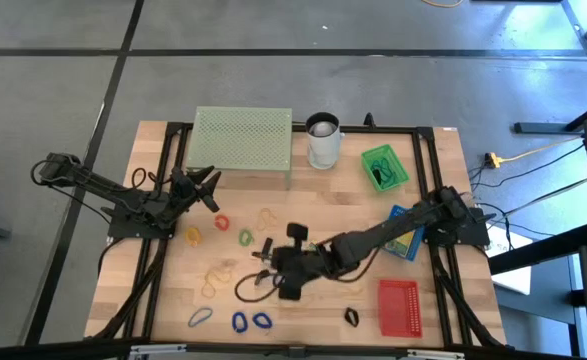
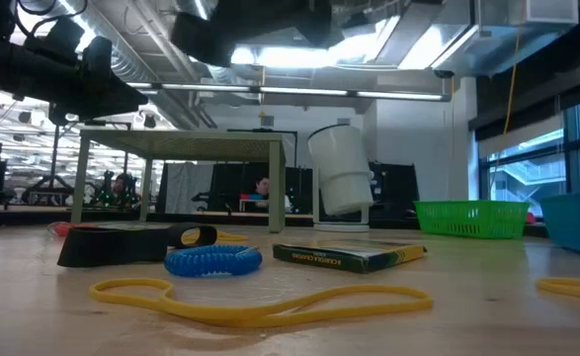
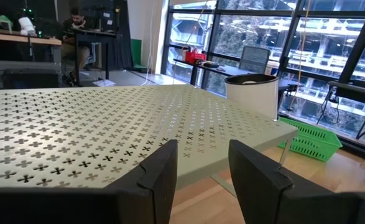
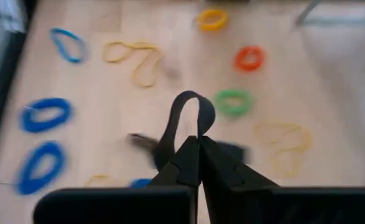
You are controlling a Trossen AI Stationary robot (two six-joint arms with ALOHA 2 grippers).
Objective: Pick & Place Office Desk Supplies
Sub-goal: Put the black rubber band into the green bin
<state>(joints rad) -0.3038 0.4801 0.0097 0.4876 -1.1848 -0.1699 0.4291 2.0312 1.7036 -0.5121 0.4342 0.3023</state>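
Note:
Loose rubber bands lie flat on the wooden table: red point(image 1: 221, 222), green point(image 1: 246, 237), yellow point(image 1: 192, 236), tan point(image 1: 218, 272) and blue point(image 1: 239, 321). A black binder clip point(image 1: 352, 316) lies near the front. Over the table's middle, my right gripper point(image 1: 265, 270) is shut on a black rubber band point(image 4: 185, 112). At the left, my left gripper point(image 1: 211, 188) is held level and open beside the pale green mesh stand point(image 1: 242, 140), with nothing between its fingers point(image 3: 163, 177). My right gripper pinches the black rubber band between its two fingertips point(image 4: 191, 155), where the band's two strands point(image 4: 181, 138) come together. The fingers slant down from the table's right side. The rest of the band stands out beyond the fingertips as an open loop point(image 4: 188, 98).
A white cup point(image 1: 323, 140) stands beside the mesh stand at the back. A green basket point(image 1: 384, 166), a blue basket point(image 1: 405, 232) and a red basket point(image 1: 398, 306) sit on the right. A yellow crayon box point(image 2: 349, 255) lies on the table.

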